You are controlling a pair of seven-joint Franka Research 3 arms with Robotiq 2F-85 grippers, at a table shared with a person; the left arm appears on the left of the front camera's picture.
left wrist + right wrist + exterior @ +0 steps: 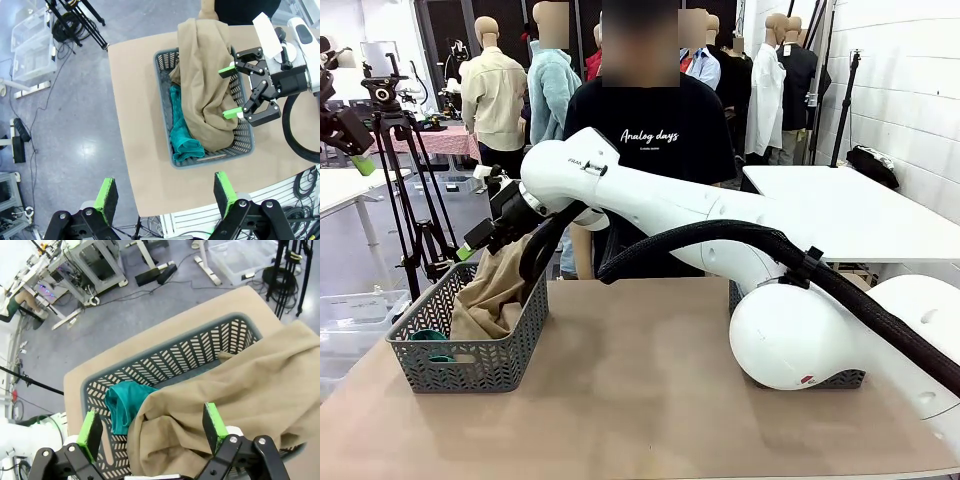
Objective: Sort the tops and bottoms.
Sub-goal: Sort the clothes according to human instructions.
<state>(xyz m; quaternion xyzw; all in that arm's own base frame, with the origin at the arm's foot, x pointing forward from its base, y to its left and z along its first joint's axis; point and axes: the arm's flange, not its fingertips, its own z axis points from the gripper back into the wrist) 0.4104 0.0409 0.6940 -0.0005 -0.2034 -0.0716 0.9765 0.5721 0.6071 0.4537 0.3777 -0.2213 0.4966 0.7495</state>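
Two tops lie in the grey basket [470, 368] at the table's left: a tan-beige top [496, 292] heaped high and spilling over the far rim, and a teal-green top [426, 338] low beside it. My right gripper [485, 236] hovers open just above the tan top [240, 390], nothing between its green pads; the teal top [125, 402] and the basket [190, 355] lie below it. From high up, my left gripper [165, 197] stands open over the basket [165, 100], tan top [205, 75], teal top [182, 135] and right gripper [233, 93]. The bottoms are out of view.
A second grey basket [842, 378] stands at the table's right, mostly hidden behind my right arm's base. A person in a black T-shirt [650, 130] stands at the far side. A camera tripod [405, 170] stands off the table's left, with bare tabletop [640, 400] in front.
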